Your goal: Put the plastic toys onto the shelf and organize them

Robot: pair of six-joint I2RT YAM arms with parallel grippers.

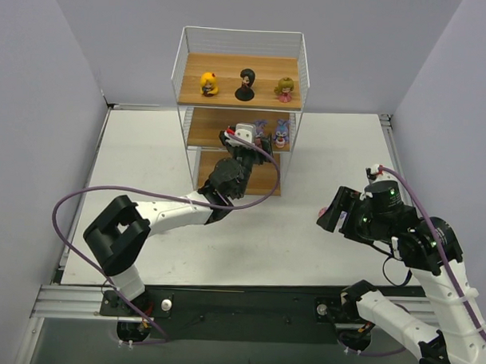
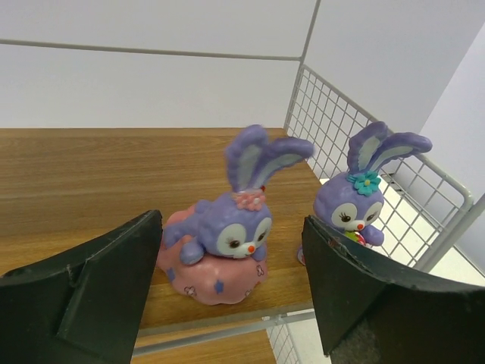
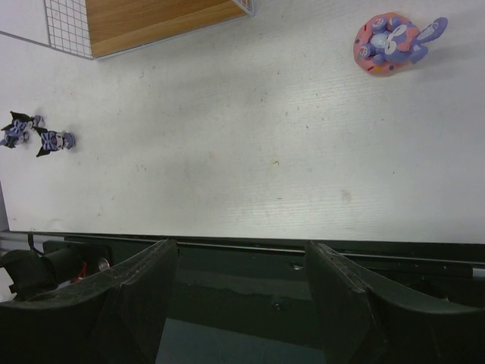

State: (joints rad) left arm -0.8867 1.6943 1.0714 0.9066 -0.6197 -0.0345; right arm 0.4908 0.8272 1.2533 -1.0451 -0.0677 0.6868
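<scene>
**Black fingers (image 2: 83, 303) spread around the cushion bunny (image 2: 220, 243) on the shelf (image 2: 91, 174)**

Closest to us in the left wrist view, the left gripper (image 2: 231, 250) stands wide, one finger on either side of the cushion bunny. We judge the toy set down, though we cannot quite tell whether the left pad grazes its pink cushion. Just to its right stands the upright bunny (image 2: 356, 201), beside the wire wall (image 2: 333, 129), so the purple-pink toys seem to be gathering on one board.

From above we learn that this is the middle tier (image 1: 205, 129), though the arm hides most of it. That view also gives us the top tier (image 1: 231, 70), with the yellow doll (image 1: 208, 83), black doll (image 1: 246, 84) and olive-pink doll (image 1: 284, 89) spaced in a row.

Further right, the right gripper (image 3: 242, 258) hangs wide and empty over the table (image 3: 227, 174). Only its camera shows plainly the two small dark figures (image 3: 51, 141) at the left and the third bunny (image 3: 390, 44) at the right. They lie well apart on the table and are not yet shelved.
</scene>
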